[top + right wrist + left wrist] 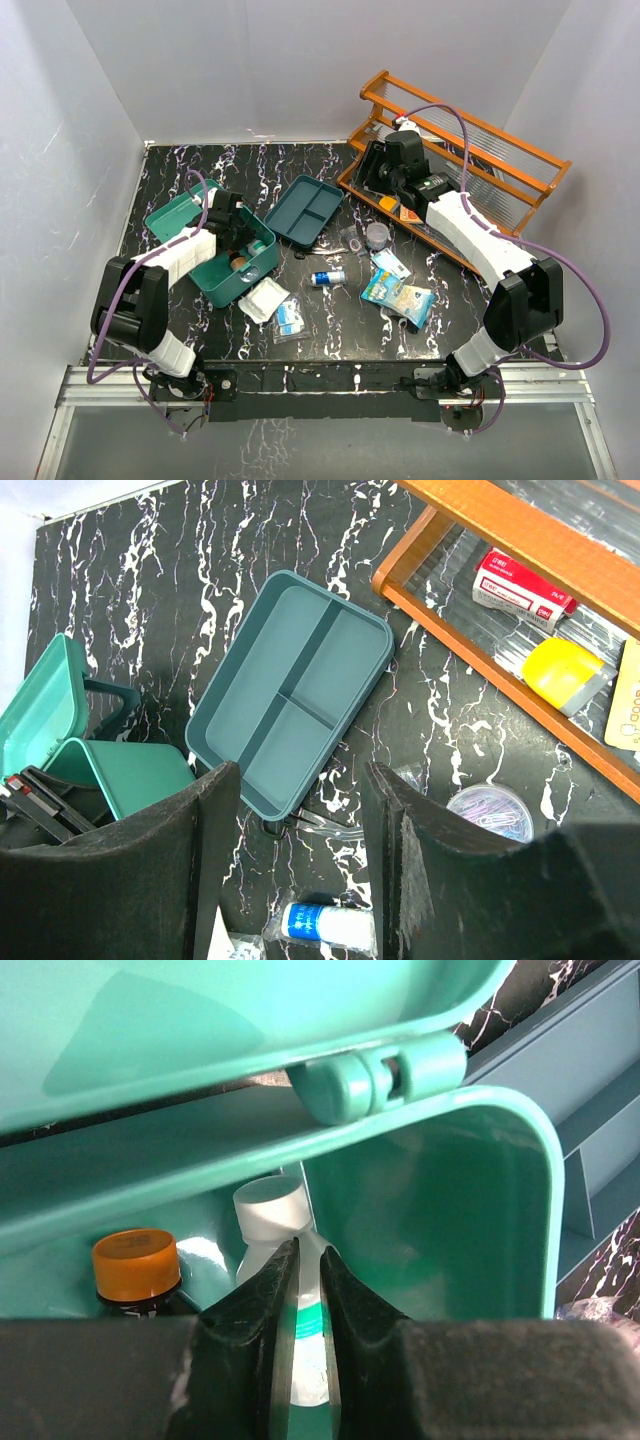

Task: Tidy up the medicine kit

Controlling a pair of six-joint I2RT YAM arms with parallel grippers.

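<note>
Left end effector [307,1250]: fingers [260,1330] clenched to a thin slit, nothing between them. It sits inside the kit [225,285], tips pointing at a white-capped bottle [272,1205] just ahead. Cannot tell whether the tips touch that bottle. An orange-capped bottle [135,1265] stands just beside it, on its left in the wrist view.

Kit: teal box on the left part of the bench [270,170]. Lid [170,215] open, swung back on its hinge [375,1080].

Tray [290,690]: out of the box, lying flat on the bench to the right of the kit and apart from it, between the kit and the rack [455,150]. One long compartment, two shorter ones side by side.

Right end effector [300,770]: fingers half open, grasping nothing. It hangs above the bench near the rack's left end, with the tray below in its wrist view.

Rack: orange wood, right rear of the bench. A red-and-white box [522,582] and a yellow item [565,670] lie on its lower shelf, near each other, not touching.

Loose on the bench, nearer the arms than the tray:
- round clear tub of clips [485,805]
- blue-and-white bottle [328,277] on its side
- packets [398,295] right of that bottle
- white pack [262,298] just beside the kit's near corner
</note>
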